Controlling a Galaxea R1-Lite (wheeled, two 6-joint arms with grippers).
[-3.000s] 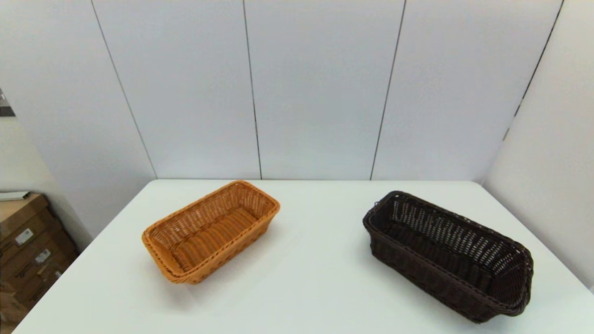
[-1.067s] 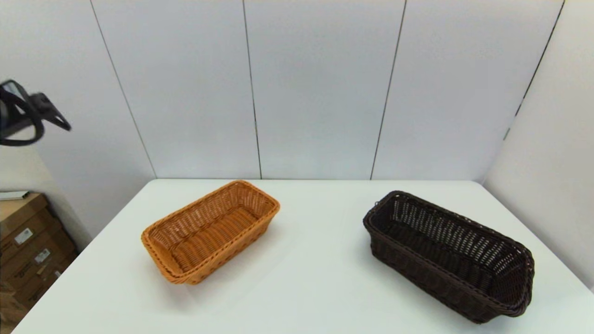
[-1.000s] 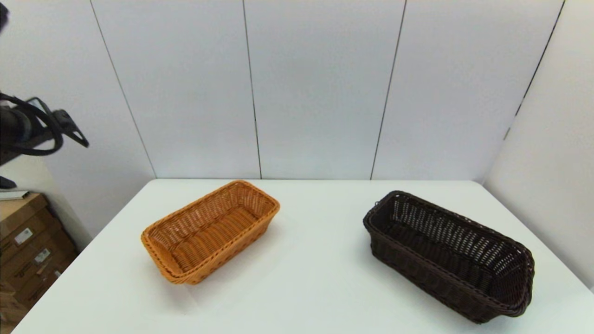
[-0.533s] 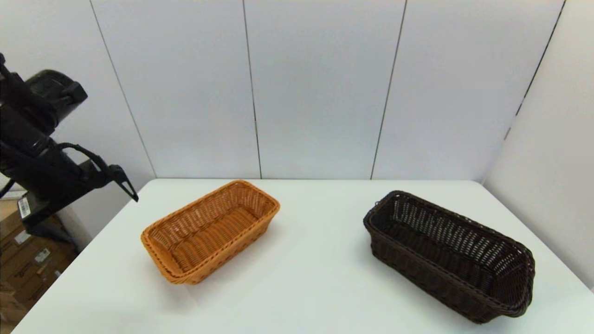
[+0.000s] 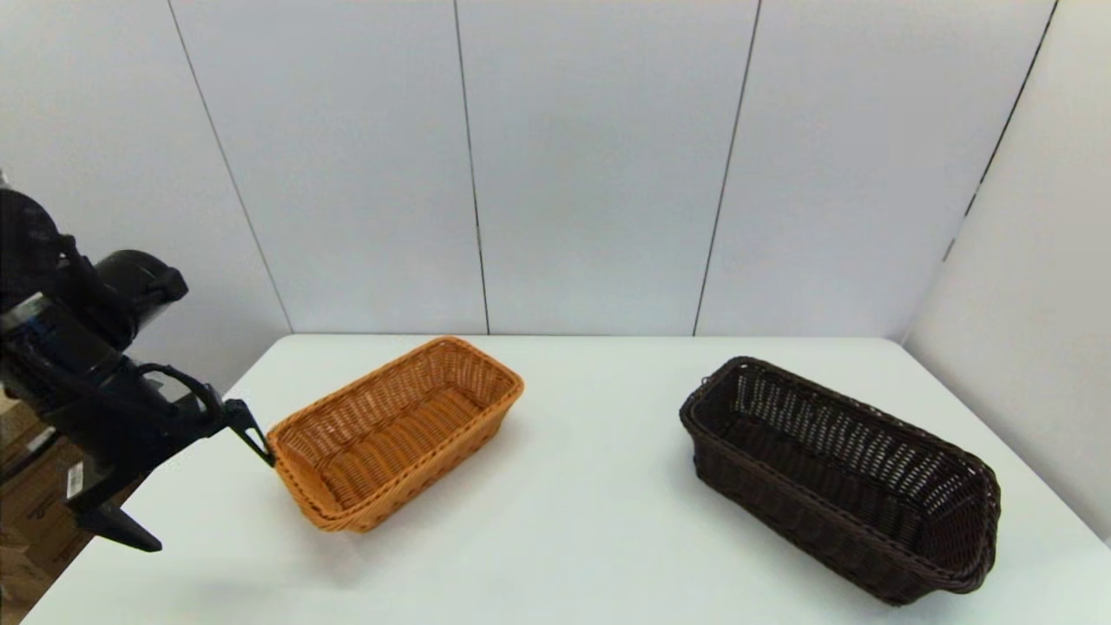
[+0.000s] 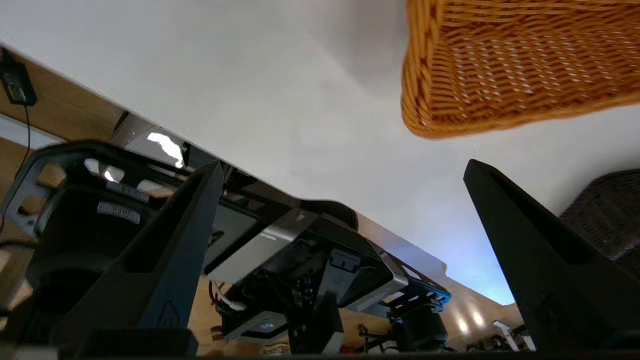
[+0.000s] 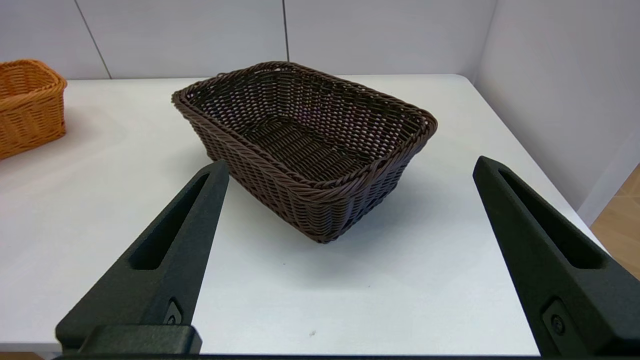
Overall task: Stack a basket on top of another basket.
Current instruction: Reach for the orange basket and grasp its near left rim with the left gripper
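The dark brown basket (image 5: 838,477) rests on the right of the white table (image 5: 564,547), its long side running diagonally. The orange-tan basket (image 5: 395,430) sits left of centre, empty. My left gripper (image 5: 215,505) is open and hangs just off the orange basket's near-left end, one fingertip close to its rim. In the left wrist view the orange basket (image 6: 500,65) lies beyond the open gripper (image 6: 345,165). My right gripper (image 7: 350,161) is open and well above the table's near edge, facing the dark basket (image 7: 305,145); it is out of the head view.
Grey wall panels stand behind the table, and a side wall (image 5: 1024,304) runs close to its right edge. Cardboard boxes (image 5: 22,521) sit on the floor left of the table. Bare tabletop separates the two baskets.
My left arm has swung in from the upper left and dropped down to the near-left end of the orange basket. Both baskets stay where they were.
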